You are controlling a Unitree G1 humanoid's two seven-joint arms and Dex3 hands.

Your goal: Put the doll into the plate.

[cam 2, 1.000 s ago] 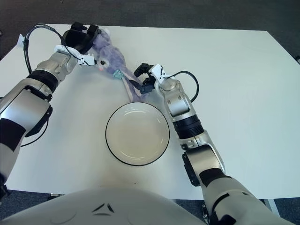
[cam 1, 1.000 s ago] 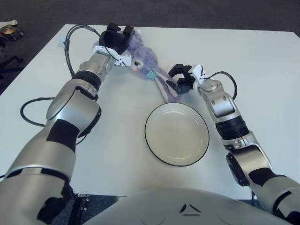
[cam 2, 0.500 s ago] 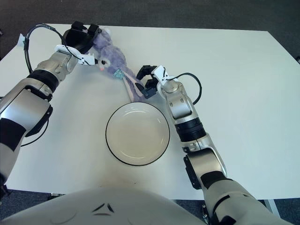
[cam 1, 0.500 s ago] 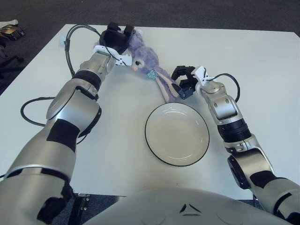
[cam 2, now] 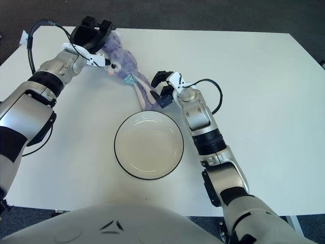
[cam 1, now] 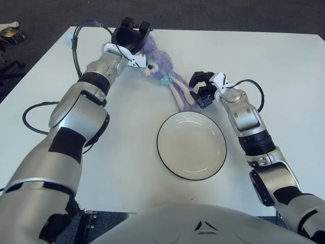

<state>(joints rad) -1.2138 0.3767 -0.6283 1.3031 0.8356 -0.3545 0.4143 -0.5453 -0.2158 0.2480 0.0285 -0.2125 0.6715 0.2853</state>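
1. My left robot hand (cam 1: 131, 36) is at the far left of the tabletop (cam 1: 284, 66), its dark fingers open at the body end of the doll (cam 1: 161, 71). It has lifted and swung slightly farther from me than a second ago, but its fingers are still spread, so I cannot tell whether it holds the doll.
2. My right robot hand (cam 1: 202, 89) sits just beside the doll's long lower end, close to the far rim of the plate (cam 1: 191, 145). Its fingers are bent, but I cannot tell whether they pinch the plush or merely touch it. It has shifted a little to my right over the last second.
3. The doll, a purple plush with a small teal tag, is stretched diagonally between my two hands. Its lower tip is just beside the plate's far rim, not inside it.
4. The plate is empty and has not moved.
5. I read the change as a small shift of my hands. The doll still has to be carried toward me and lowered into the plate.
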